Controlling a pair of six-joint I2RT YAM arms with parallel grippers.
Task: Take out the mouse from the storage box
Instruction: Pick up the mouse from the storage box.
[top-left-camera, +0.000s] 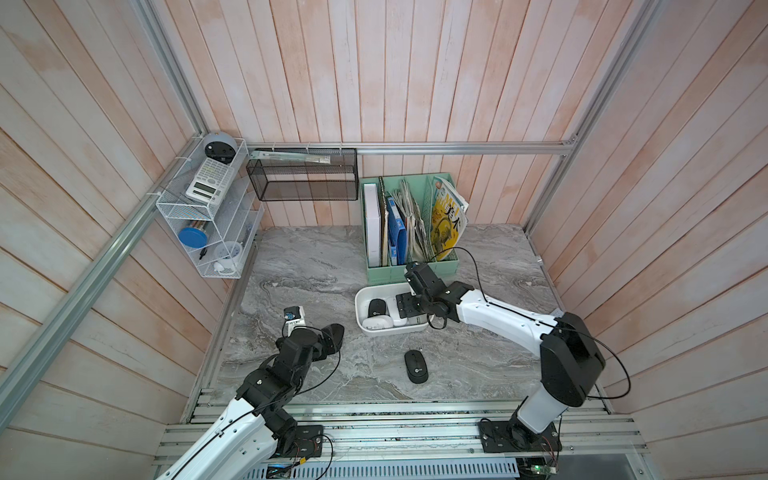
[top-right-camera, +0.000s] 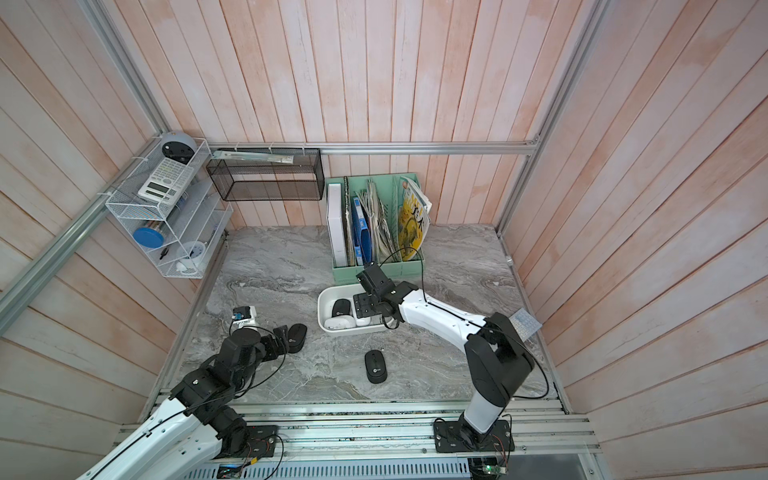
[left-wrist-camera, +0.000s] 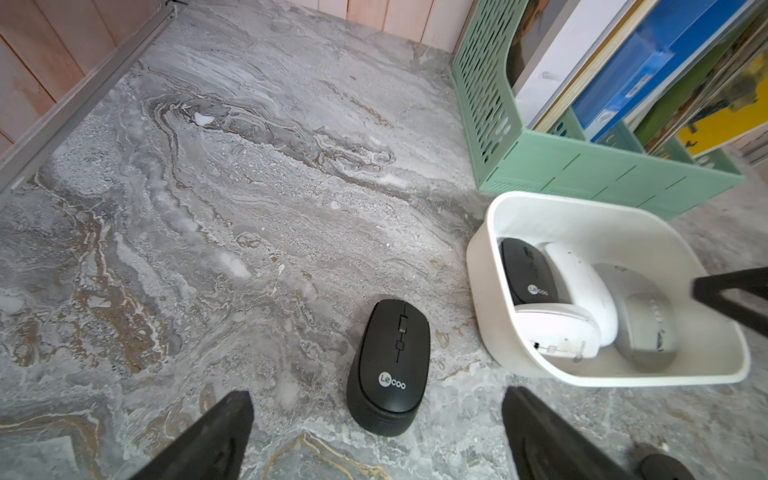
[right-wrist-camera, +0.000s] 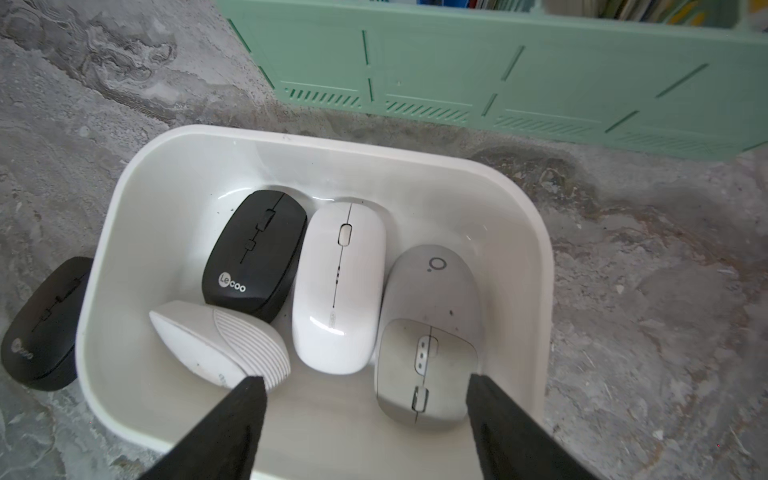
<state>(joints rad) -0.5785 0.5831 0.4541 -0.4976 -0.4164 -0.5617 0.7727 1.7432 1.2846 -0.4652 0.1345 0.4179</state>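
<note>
near the counter's (top-left-camera: 299, 266) front edge one black mouse (top-left-camera: 416, 365) lies loose. a second black mouse (left-wrist-camera: 388, 365) sits free ahead of the wide-open left pincer (left-wrist-camera: 375, 392). mid-counter, the storage box (right-wrist-camera: 316, 139) holds four mice (right-wrist-camera: 338, 286) under the wide right pincer (right-wrist-camera: 365, 379). the grey mouse (right-wrist-camera: 428, 332) looks light, hard and slick-domed: pinch its narrow flanks.

I can read the brand "Lecoo" in white on the black table mouse (left-wrist-camera: 390, 365), lying at about 8 o'clock from the storage box (left-wrist-camera: 482, 282), and again on the black boxed mouse (right-wrist-camera: 253, 253), toward its 9 o'clock end.
</note>
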